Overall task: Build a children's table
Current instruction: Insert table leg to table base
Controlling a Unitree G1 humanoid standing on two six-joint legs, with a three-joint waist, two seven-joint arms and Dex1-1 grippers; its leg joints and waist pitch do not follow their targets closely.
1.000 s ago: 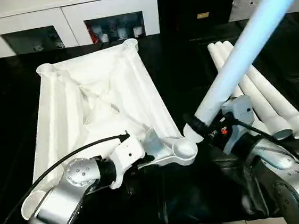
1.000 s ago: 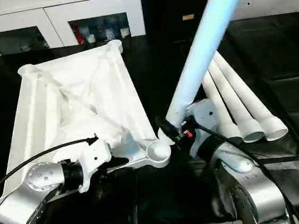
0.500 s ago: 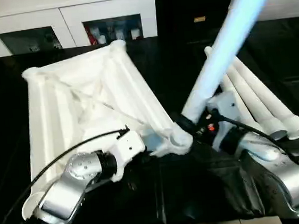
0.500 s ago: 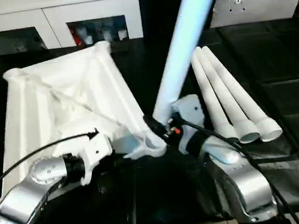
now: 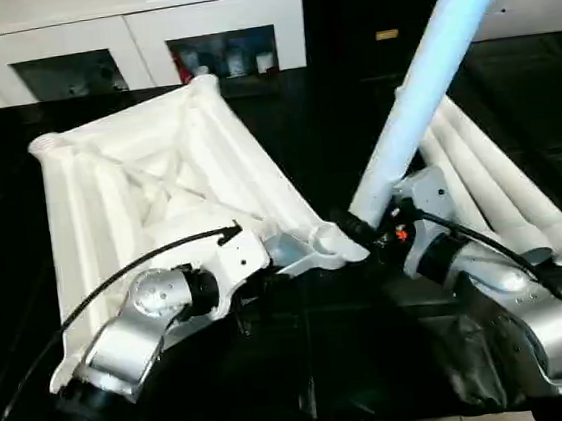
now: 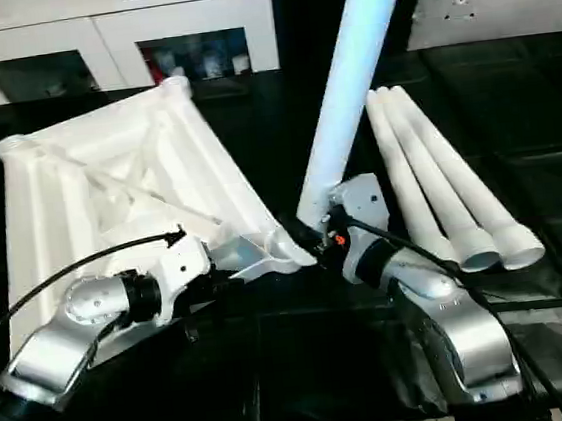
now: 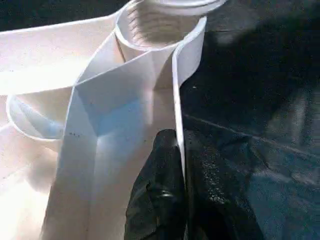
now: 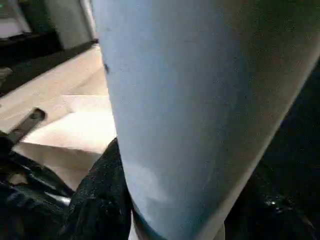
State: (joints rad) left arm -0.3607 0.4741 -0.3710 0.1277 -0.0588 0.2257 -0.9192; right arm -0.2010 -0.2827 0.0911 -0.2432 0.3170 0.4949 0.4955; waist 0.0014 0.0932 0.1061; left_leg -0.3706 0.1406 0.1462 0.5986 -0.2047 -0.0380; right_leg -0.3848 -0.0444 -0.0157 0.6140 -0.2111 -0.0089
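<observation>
The children's table top (image 5: 147,174) lies upside down on the black work table, ribs up. My left gripper (image 5: 275,267) is shut on the thin rim wall (image 7: 176,100) just left of the near right corner socket (image 5: 326,238). In the left wrist view the black fingers (image 7: 160,195) pinch that wall from both sides. My right gripper (image 5: 366,234) is shut on the lower end of a white leg (image 5: 428,74). The leg slants up and away to the right. Its lower end sits close beside the socket; I cannot tell whether they touch.
Three more white legs (image 5: 500,187) lie side by side on the black work table (image 5: 355,343) to the right of my right arm. A white cabinet (image 5: 142,34) with glass doors stands behind the table.
My left gripper's fingers have closed on the top's rim. The head view has shifted. The right gripper keeps its hold on the slanted leg by the corner socket.
</observation>
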